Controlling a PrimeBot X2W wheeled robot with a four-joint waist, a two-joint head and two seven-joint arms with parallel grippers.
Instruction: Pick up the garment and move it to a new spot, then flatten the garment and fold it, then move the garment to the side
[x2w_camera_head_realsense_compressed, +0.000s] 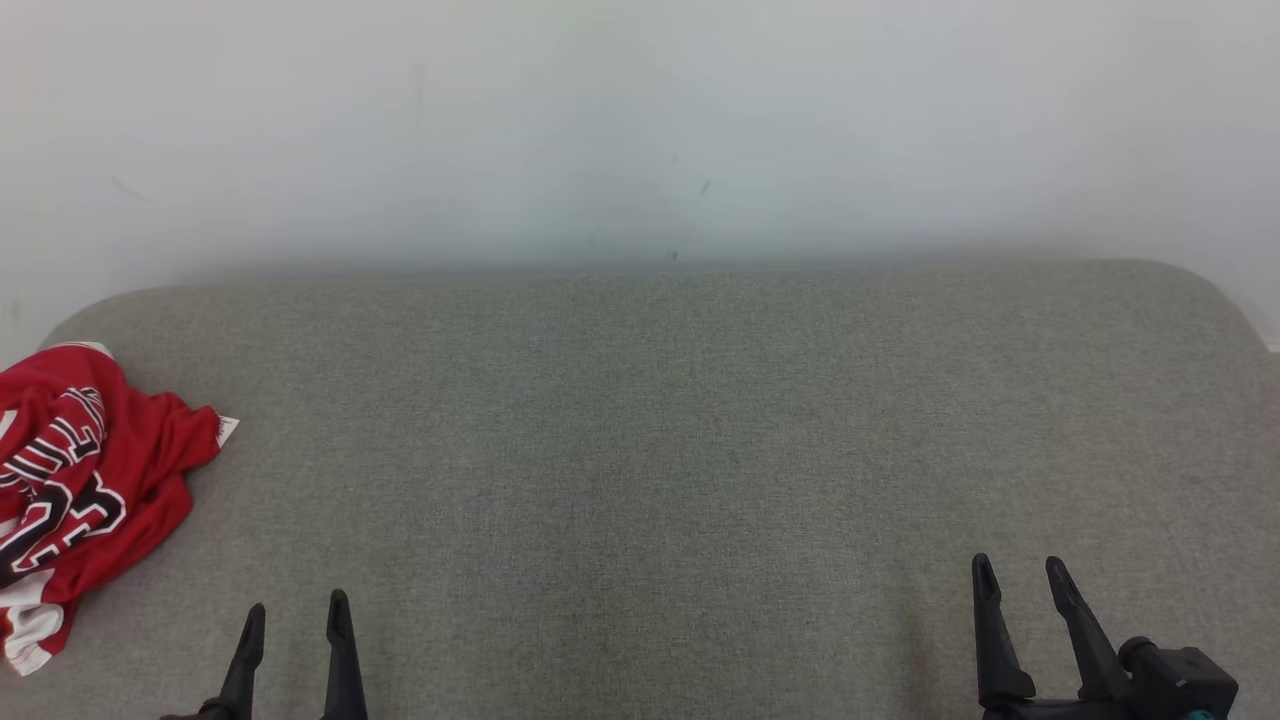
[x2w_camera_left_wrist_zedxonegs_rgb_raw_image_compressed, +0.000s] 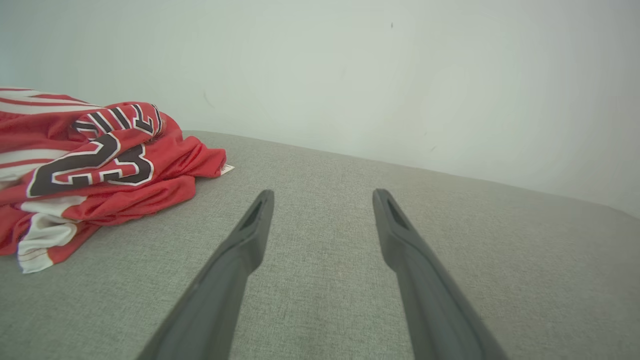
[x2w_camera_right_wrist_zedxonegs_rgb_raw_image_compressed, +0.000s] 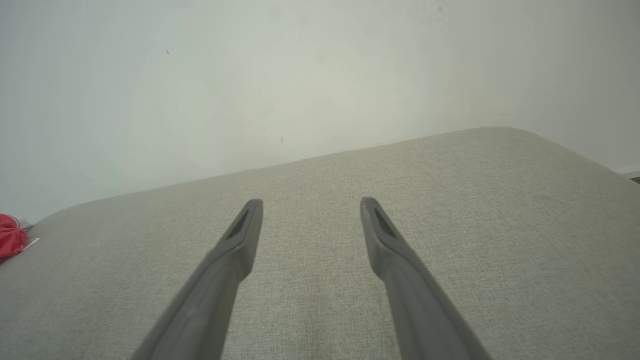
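1. Nearest the camera in the head view, the left claw (x2w_camera_head_realsense_compressed: 298, 604) rises from the bottom edge at the lower left. Its two dark fingers stand spread wide with nothing between them. In the left wrist view the same claw (x2w_camera_left_wrist_zedxonegs_rgb_raw_image_compressed: 324, 192) shows only bare grey cloth in the gap between its fingers.
2. At the lower right of the head view, the right claw (x2w_camera_head_realsense_compressed: 1019, 564) also points up the picture with its fingers spread wide and empty. The right wrist view shows this claw (x2w_camera_right_wrist_zedxonegs_rgb_raw_image_compressed: 311, 201) above the same bare grey cloth.
3. Both claws hover over a table (x2w_camera_head_realsense_compressed: 640, 450) covered in grey woven fabric, with rounded far corners. The wide stretch between the claws is bare.
4. The garment (x2w_camera_head_realsense_compressed: 90, 480) is a red jersey with white trim and black lettering outlined in white. It lies crumpled in a heap at the table's left edge, partly cut off by the picture, just to the left of the left claw and a little farther back, apart from it. It is well apart from the right claw.
5. A small white label (x2w_camera_head_realsense_compressed: 227, 430) sticks out of the heap's right side and rests on the fabric.
6. Behind the table stands a plain pale wall (x2w_camera_head_realsense_compressed: 640, 130) with a few faint marks.
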